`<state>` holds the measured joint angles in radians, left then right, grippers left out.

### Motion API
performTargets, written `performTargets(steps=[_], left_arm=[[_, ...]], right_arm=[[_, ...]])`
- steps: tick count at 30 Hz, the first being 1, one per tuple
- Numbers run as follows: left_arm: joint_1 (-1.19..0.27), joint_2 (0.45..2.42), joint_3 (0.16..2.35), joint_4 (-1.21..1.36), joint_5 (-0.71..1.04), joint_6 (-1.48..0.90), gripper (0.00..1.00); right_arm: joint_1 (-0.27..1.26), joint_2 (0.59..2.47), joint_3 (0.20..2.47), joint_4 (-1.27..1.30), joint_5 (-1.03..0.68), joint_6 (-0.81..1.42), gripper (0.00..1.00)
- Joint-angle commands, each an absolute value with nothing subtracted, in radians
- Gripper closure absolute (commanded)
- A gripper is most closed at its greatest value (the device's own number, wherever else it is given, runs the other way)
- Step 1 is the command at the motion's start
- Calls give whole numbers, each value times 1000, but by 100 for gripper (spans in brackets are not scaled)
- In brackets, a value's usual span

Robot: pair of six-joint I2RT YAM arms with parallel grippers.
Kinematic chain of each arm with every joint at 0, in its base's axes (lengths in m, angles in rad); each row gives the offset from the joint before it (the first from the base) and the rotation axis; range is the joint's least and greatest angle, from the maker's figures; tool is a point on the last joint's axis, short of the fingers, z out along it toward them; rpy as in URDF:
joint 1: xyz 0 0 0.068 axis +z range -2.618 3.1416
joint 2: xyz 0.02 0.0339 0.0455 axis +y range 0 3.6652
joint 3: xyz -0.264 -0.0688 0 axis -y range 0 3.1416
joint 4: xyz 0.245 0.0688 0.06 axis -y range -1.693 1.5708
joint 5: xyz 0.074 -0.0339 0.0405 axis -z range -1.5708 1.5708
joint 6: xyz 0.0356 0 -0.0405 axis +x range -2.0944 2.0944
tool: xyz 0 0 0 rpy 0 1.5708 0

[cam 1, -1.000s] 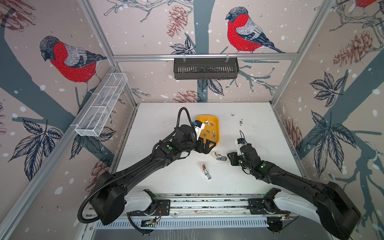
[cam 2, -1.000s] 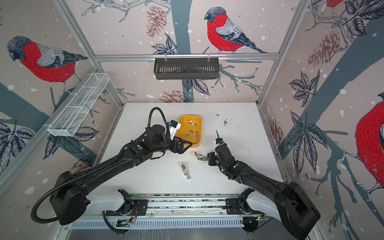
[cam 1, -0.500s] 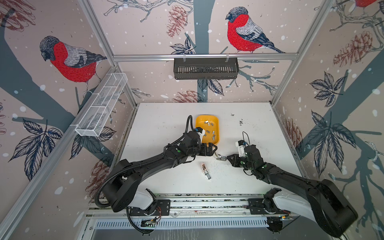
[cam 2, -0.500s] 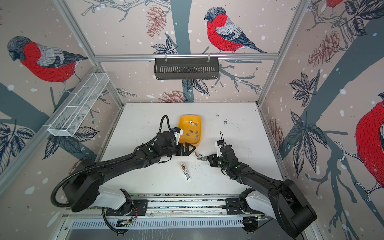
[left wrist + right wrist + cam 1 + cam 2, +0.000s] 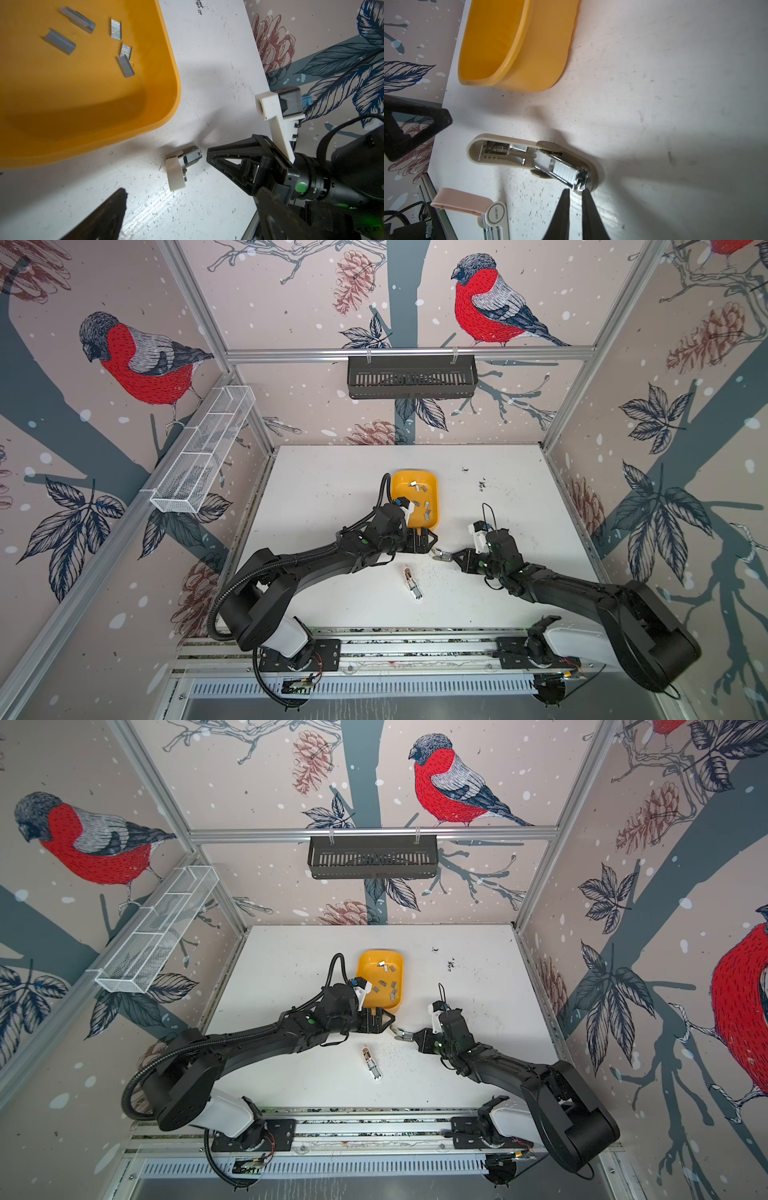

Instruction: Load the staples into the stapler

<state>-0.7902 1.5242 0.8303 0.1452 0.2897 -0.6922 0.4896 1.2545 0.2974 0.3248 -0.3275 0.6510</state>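
A small beige stapler [image 5: 529, 158] lies flipped open on the white table [image 5: 332, 497], just in front of the yellow tray [image 5: 401, 489]. A grey staple strip [image 5: 564, 171] sits in its metal channel. In both top views this stapler [image 5: 442, 554] [image 5: 402, 1033] is between the two grippers. My right gripper [image 5: 575, 192] [image 5: 455, 558] points at the channel's nose. Its jaws are almost together and grip nothing. My left gripper [image 5: 419, 541] [image 5: 187, 218] hangs open by the tray's near edge, empty, with the stapler [image 5: 182, 164] in front of it. Several loose staples [image 5: 122, 52] [image 5: 419, 493] lie in the tray.
A second, pink-and-white stapler [image 5: 412, 583] [image 5: 471, 205] lies open nearer the front rail. A black basket [image 5: 411, 377] hangs on the back wall. A white wire shelf [image 5: 203, 452] hangs on the left wall. Tiny staple bits speckle the table around the staplers.
My left gripper has come from over the tray toward its near edge, and the arm has folded lower. My right jaws have narrowed and edged up to the beige stapler's nose.
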Motion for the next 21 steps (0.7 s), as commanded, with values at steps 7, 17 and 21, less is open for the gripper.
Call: performTargets(steps=[7,17,21], left_arm=[[-825,1606,900,149,324,-672,3],[-838,1605,924,89,322,-695,9],[-837,1594,934,26,303,-710,10]], right_arm=[[478,1328,315,411,-362,638,86],[476,1327,316,414,-359,635,86],[472,1316,314,417,-352,639,86]])
